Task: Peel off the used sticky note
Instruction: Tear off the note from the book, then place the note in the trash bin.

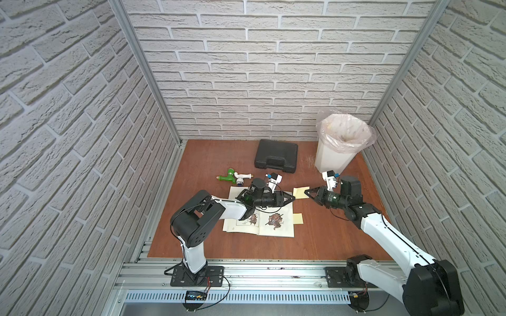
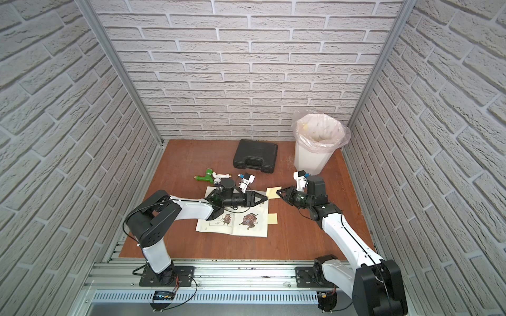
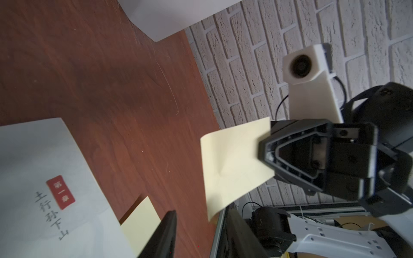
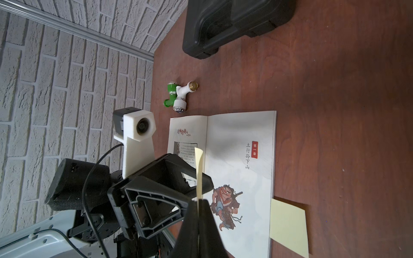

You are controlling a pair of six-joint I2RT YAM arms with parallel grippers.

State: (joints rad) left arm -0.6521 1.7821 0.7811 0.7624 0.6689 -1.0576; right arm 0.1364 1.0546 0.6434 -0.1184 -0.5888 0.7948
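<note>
I read this as the tail end of the peel. The sticky note (image 1: 299,191) looks clear of the page and is pinched by one edge in my right claw (image 1: 307,192). That claw is clamped shut on it, and the right wrist view shows the paper squeezed edge-on between the tips. The note hangs in the air above the worktop (image 1: 208,164), just past the far right corner of the open book (image 1: 273,227), between the two claws. My left claw (image 1: 293,196) is parted and holds nothing. Its tips are just beside the note's free edge, and I cannot tell whether they touch it. Next, I judge, I should swing the right arm to the lined bin (image 1: 328,158) at the far right corner of the worktop and let go over its mouth. The glue strip may cling to a pad there. The note is pale yellow and blank on the face I see, with a soft crease near its middle and a curl at its free end. A second note (image 1: 298,218) sits stuck at the book's right edge.
</note>
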